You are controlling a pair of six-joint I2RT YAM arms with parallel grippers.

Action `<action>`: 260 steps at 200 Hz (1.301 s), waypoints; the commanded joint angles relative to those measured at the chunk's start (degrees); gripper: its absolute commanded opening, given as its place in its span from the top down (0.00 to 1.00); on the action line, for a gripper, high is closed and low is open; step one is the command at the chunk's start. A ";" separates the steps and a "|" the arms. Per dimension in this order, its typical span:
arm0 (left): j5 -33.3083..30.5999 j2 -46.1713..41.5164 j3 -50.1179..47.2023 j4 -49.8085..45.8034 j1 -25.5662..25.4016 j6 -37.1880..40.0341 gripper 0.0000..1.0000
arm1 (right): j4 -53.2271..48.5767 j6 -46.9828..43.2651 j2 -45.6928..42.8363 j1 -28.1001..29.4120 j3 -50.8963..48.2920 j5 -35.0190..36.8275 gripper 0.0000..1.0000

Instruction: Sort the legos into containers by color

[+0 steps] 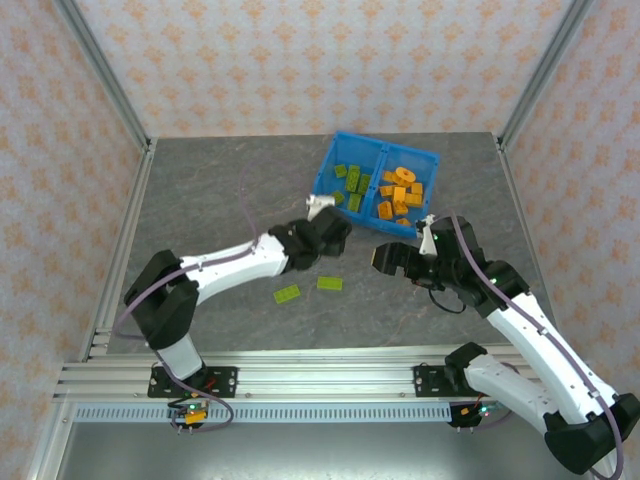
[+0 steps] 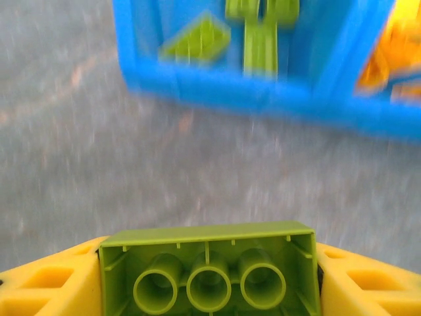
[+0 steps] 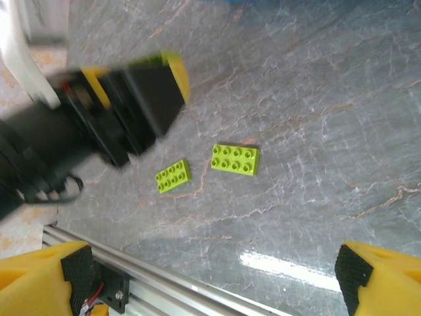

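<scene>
My left gripper (image 1: pixel 338 232) is shut on a lime green lego (image 2: pixel 209 266), held underside toward the camera between the yellow fingers (image 2: pixel 52 283), just short of the blue bin (image 1: pixel 388 143). The bin's left compartment holds several green legos (image 1: pixel 352 183) and its right compartment holds several orange legos (image 1: pixel 402 190). Two flat green legos (image 1: pixel 287 294) (image 1: pixel 329 283) lie on the table below the left arm; the right wrist view shows them too (image 3: pixel 173 175) (image 3: pixel 235 159). My right gripper (image 1: pixel 380 258) hovers open above the table, nothing between its fingers.
The grey marbled table is fenced by metal posts and patterned walls. An aluminium rail (image 1: pixel 330 385) runs along the near edge. The left gripper's dark body (image 3: pixel 131 105) reaches into the right wrist view close to the two loose legos.
</scene>
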 commanded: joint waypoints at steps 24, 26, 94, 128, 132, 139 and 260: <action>4.99 13.95 22.25 2.32 6.85 7.33 0.36 | 0.79 1.60 0.42 0.23 -1.60 5.14 0.05; 5.03 14.73 22.99 2.04 7.02 7.49 0.36 | 0.86 1.65 0.37 0.25 -1.64 5.11 0.05; 10.05 38.28 57.58 -5.19 12.48 7.86 0.36 | -2.05 1.82 -0.47 0.25 -1.50 7.20 0.05; 9.06 44.97 69.09 -8.35 12.65 8.96 0.33 | -1.31 3.03 -2.16 0.23 -2.84 7.44 0.05; 9.06 45.65 70.40 -8.83 12.72 9.02 0.33 | -1.31 3.07 -2.19 0.30 -2.82 7.39 0.05; 9.21 46.60 72.45 -9.48 12.76 9.14 0.32 | -1.28 3.15 -2.19 0.27 -2.82 7.37 0.05; 10.87 31.97 62.01 -7.67 12.62 14.98 0.01 | 2.03 3.09 2.84 0.23 -1.57 6.60 0.05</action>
